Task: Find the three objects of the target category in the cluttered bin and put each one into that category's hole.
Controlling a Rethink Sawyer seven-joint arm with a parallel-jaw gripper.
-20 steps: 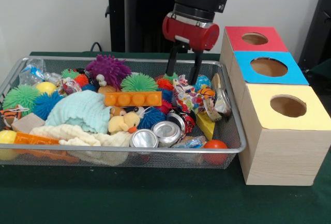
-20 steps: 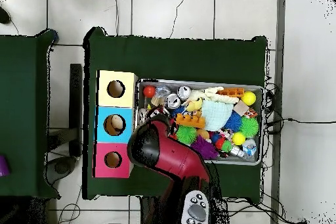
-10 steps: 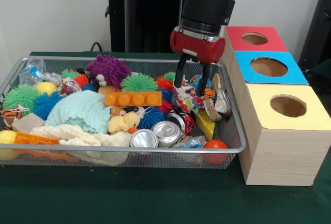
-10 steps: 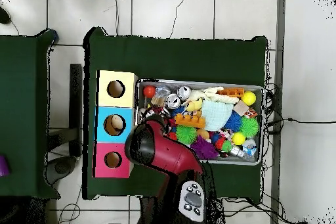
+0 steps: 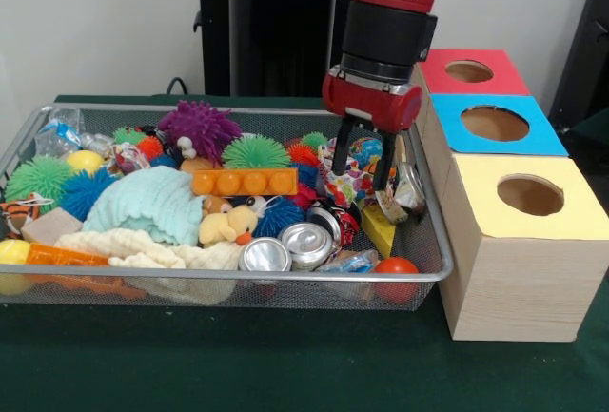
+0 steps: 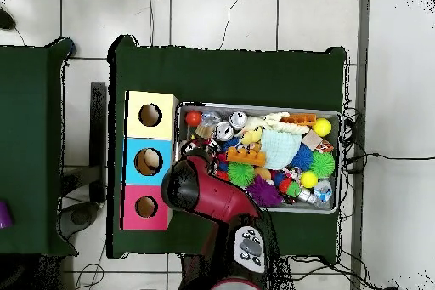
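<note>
The wire bin [image 5: 228,284] is sitting full from end to end: spiky balls, a pale blue cloth [image 5: 152,205] and an orange block [image 5: 245,182] are crowding its left and middle, and crushed cans [image 5: 285,246] are lying against its front rim. Nothing is showing which category is wanted, and none of the three holes is visibly holding anything from the front, so I judge the sorting as barely begun, with all three objects probably yet to be moved.

Toward the bin's right end, the gripper [image 5: 365,157] is hanging with its jaws spread, straddling a crinkled, colourful wrapper [image 5: 350,179] without closing on it; a small ball [image 5: 370,150] is sitting between the fingers, just behind. It is carrying nothing.

Right of the bin, the row of boxes is standing close against its side wall: red box [image 5: 464,71] farthest, blue box [image 5: 495,125] in the middle, yellow box [image 5: 529,198] nearest. The gripper is working near that wall, so sideways room there looks tight; above the clutter, the way over to the holes is looking open.
</note>
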